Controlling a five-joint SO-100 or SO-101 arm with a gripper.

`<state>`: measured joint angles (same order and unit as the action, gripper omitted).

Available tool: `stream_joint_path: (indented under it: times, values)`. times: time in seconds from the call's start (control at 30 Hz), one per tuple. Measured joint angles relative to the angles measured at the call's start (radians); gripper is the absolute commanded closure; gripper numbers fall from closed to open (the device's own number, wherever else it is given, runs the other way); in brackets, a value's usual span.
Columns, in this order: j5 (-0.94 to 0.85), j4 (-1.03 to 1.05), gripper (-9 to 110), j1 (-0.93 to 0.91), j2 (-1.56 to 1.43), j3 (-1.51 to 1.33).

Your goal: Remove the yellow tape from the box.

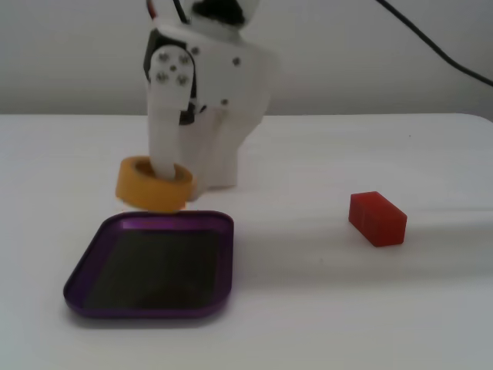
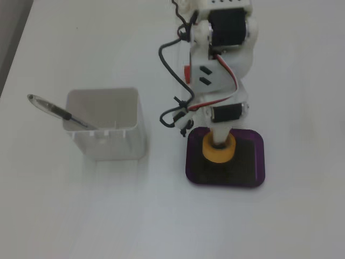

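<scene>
The yellow tape is a thick yellow-orange roll, held tilted just above the far edge of the box, a shallow purple tray with a dark bottom. My gripper is shut on the roll. One white finger goes down through the hollow core and the other jaw stands outside the roll's wall. From above, in a fixed view, the tape appears over the upper middle of the box, with my gripper coming down into it.
A red rectangular block lies on the white table to the right of the tray in a fixed view. A tall white square container with a pen leaning in it stands left of the arm.
</scene>
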<state>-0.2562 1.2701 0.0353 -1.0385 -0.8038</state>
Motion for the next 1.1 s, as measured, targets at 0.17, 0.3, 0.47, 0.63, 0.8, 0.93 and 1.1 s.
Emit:
stream_joint_path:
  times: [0.17, 0.3, 0.47, 0.63, 0.8, 0.93, 1.1]
  values:
    - [0.000, 0.199, 102, 0.011, -0.095, 0.149]
    - [0.000, 0.282, 102, 0.006, -0.158, 0.175]
    - [0.008, 0.327, 102, -0.002, -0.186, 0.133]
    - [0.009, 0.305, 102, 0.009, -0.190, -0.005]
    - [0.009, 0.222, 102, 0.000, -0.190, -0.166]
    - [0.009, 0.143, 102, -0.002, -0.190, -0.284]
    - [0.009, 0.055, 102, -0.009, -0.190, -0.408]
